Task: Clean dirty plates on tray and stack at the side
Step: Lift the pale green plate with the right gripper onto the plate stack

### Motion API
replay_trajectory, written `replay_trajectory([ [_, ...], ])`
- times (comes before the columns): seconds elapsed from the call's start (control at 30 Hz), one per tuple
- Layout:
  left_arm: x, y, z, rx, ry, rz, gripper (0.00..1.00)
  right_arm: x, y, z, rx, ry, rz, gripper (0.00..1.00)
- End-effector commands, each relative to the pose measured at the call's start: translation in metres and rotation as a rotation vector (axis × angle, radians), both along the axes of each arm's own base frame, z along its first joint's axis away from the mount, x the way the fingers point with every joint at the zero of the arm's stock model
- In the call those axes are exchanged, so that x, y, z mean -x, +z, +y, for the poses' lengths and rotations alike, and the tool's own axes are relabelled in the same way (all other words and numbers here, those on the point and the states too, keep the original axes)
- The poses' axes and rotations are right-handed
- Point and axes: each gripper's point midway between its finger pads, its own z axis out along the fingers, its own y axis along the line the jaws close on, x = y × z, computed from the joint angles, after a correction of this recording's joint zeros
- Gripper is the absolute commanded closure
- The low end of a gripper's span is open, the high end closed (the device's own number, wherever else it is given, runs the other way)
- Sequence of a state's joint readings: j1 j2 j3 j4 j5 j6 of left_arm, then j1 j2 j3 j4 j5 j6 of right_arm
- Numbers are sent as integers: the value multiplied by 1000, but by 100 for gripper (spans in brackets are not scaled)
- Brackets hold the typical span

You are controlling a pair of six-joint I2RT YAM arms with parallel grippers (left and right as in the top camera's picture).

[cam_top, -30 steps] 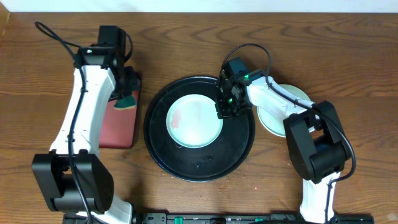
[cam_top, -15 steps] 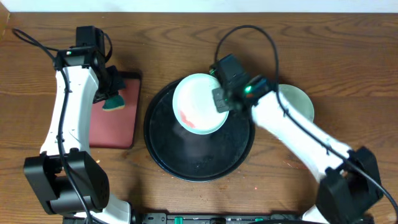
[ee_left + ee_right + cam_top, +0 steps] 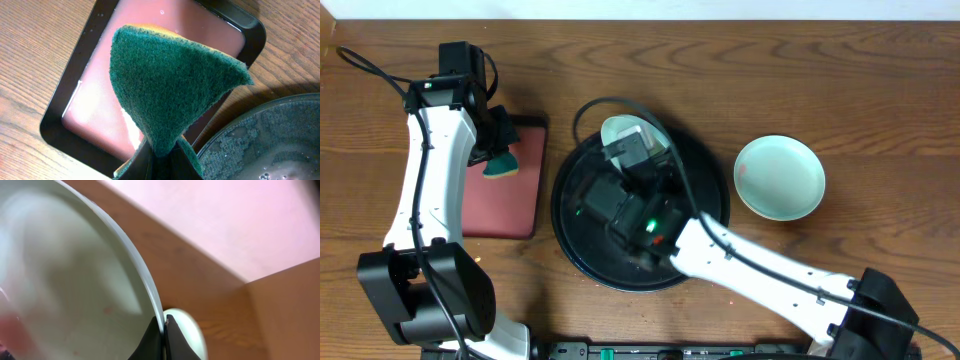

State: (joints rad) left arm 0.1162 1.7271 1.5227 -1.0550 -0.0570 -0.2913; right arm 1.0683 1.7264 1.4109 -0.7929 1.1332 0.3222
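The brown table (image 3: 880, 90) holds the big black tray (image 3: 572, 235) in the middle. I can see no plate lying on the black tray, but the right arm hides part of it. Just left of the black tray sits the small red tray (image 3: 510, 215).

One pale plate, the side plate (image 3: 780, 177), rests on the table to the right of the black tray. I think that one is not done, as it has a pink spot near its left rim.

The lifted plate (image 3: 618, 130) hangs above the far part of the black tray. The right claw (image 3: 162, 329) pinches its rim tightly. There is a blurry pink spot on it, so I think it needs wiping.

The green sponge (image 3: 170, 85) hangs over the red tray, left of the black tray. The left claw (image 3: 162, 152) squeezes its bottom corner.

No yellow plate shows. So the job does not look done yet: wiping both plates and stacking them are left.
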Motion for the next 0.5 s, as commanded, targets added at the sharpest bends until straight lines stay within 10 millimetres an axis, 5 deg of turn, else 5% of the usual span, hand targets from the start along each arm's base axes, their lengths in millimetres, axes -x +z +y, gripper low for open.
replay_trajectory([
  [0.0, 1, -1, 1, 1, -3, 6, 92, 7, 54, -17, 75, -104, -252, 99],
  [0.23, 1, -1, 1, 1, -2, 6, 93, 10, 58, -16, 80, -105, -272, 99],
  [0.47, 1, -1, 1, 1, -3, 7, 93, 0, -12, 8, -123, 45, 116, 99],
])
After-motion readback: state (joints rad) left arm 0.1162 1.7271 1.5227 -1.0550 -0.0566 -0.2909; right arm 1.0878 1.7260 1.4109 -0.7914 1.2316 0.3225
